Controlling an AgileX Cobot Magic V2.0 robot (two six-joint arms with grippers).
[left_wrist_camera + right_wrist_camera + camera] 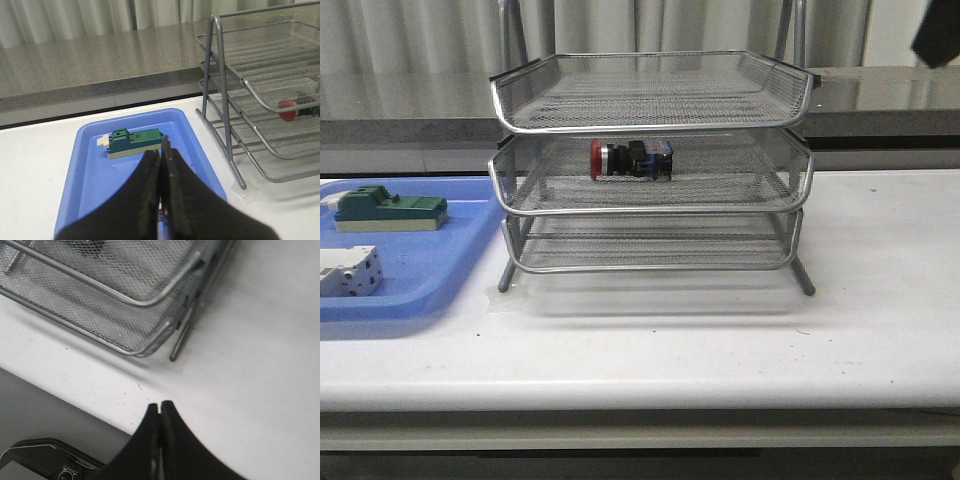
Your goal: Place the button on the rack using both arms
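Fingers, left: the left gripper [161, 156] has its two black fingers [148, 192] pressed together with nothing between them; it hangs above the blue tray [95, 180], and their bases are cut off by the frame edge.
Fingers, right: the right gripper [160, 407] is likewise pressed together and empty, over bare white worktop [260, 365] near a corner of the rack [150, 300].
Button: the button [631, 159] lies on its side in the middle tier of the rack, red cap toward the robot's left; the mesh partly veils it, and the left wrist view cuts off its rear.
Tray contents: a green block [390, 209] and a white block [350, 271] sit on the blue tray; the white block is cut off at the frame's edge.
Arms: only a dark corner [940, 35] shows in the front view, too little to identify.
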